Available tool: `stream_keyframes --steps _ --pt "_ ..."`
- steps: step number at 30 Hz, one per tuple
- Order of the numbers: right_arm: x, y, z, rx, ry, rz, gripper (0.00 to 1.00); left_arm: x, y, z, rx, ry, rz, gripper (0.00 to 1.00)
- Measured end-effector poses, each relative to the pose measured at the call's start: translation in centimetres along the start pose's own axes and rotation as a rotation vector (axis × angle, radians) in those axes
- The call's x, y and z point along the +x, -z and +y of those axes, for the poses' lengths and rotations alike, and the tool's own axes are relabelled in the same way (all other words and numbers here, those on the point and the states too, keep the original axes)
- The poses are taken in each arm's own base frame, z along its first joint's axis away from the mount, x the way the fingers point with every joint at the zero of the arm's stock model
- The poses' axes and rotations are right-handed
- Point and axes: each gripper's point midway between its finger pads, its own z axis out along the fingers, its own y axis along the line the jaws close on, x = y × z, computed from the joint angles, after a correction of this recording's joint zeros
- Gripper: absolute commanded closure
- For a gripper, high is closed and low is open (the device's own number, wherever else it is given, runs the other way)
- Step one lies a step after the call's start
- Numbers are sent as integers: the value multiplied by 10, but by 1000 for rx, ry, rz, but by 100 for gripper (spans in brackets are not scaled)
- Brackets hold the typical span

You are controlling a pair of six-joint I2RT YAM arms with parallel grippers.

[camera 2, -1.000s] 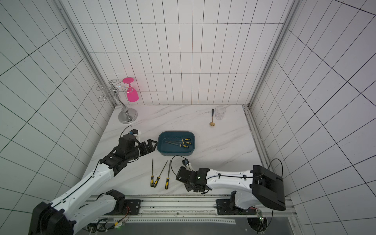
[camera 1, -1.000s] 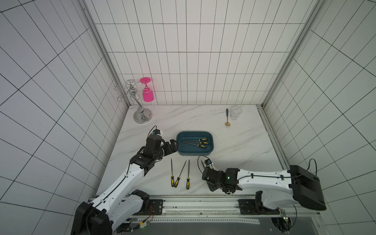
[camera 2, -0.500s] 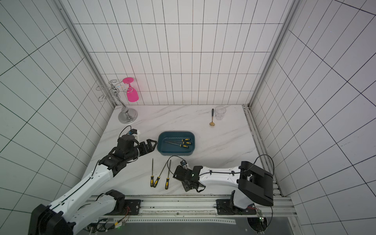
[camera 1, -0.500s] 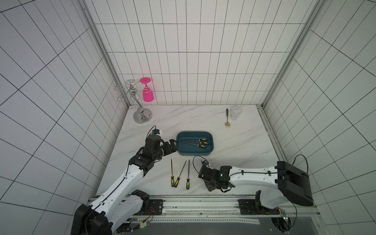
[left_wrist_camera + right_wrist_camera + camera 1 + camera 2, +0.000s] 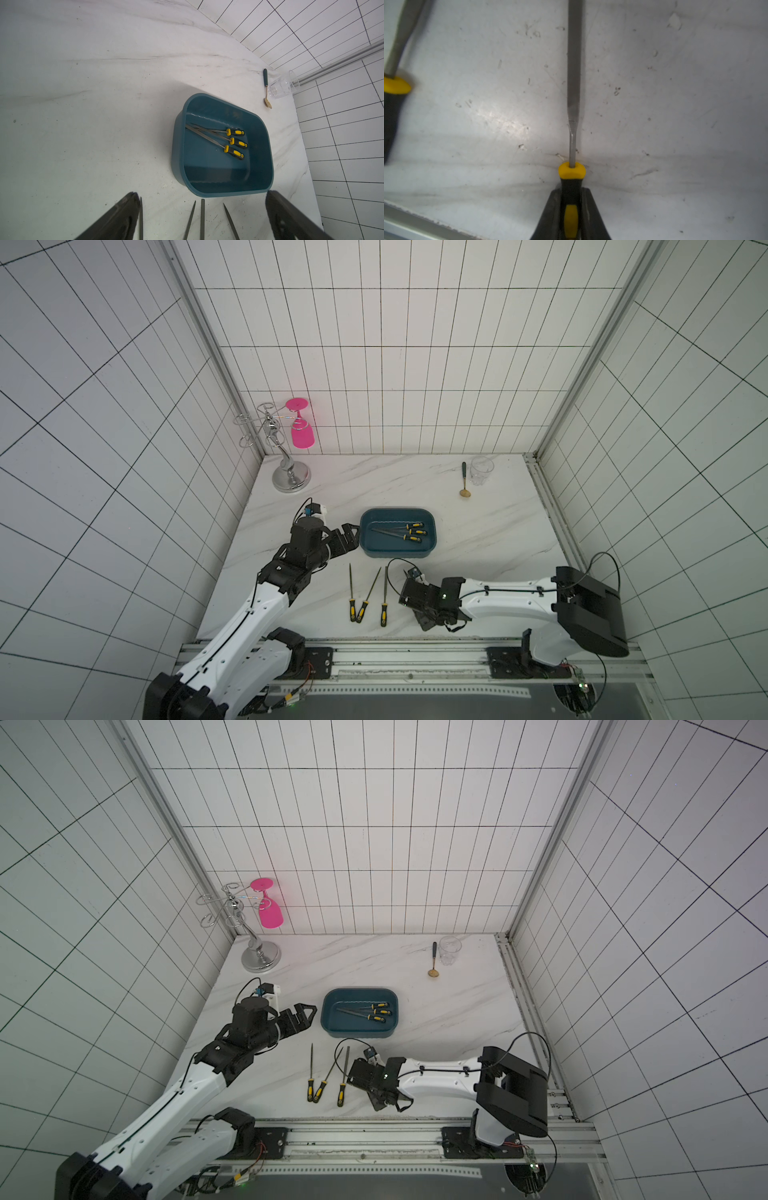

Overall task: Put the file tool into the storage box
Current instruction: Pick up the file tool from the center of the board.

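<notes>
Now, R claw (image 5: 571, 192) clamped on file (image 5: 574, 62) handle, black/yellow grip, grey blade, L claw (image 5: 201, 194) wide open, empty.

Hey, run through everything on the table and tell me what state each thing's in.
Box: open.
Boxed files: three, lying inside.
Held file: handle gripped.
Loose files: flat on table.
Right gripper: shut on held file.
Left gripper: open, empty.
Cup: upright.
Spoon: lying flat.
Pink glass: hanging upside down.
</notes>
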Motion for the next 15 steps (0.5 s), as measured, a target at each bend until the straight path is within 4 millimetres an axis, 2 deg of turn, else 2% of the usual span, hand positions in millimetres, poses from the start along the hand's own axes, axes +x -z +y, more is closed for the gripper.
stream_keyframes --steps 3,5,11,15 --pt "3 5 -8 28 7 0 98 -3 4 -1 2 -2 -17 1" --pt "-1 17 -11 23 6 -29 98 -5 9 -1 3 -2 -31 2" --pt "-21 69 -12 -87 33 -186 97 -22 28 -1 15 35 -117 2" --pt "-36 106 -14 -152 72 -283 91 -30 33 -5 41 75 -149 2"
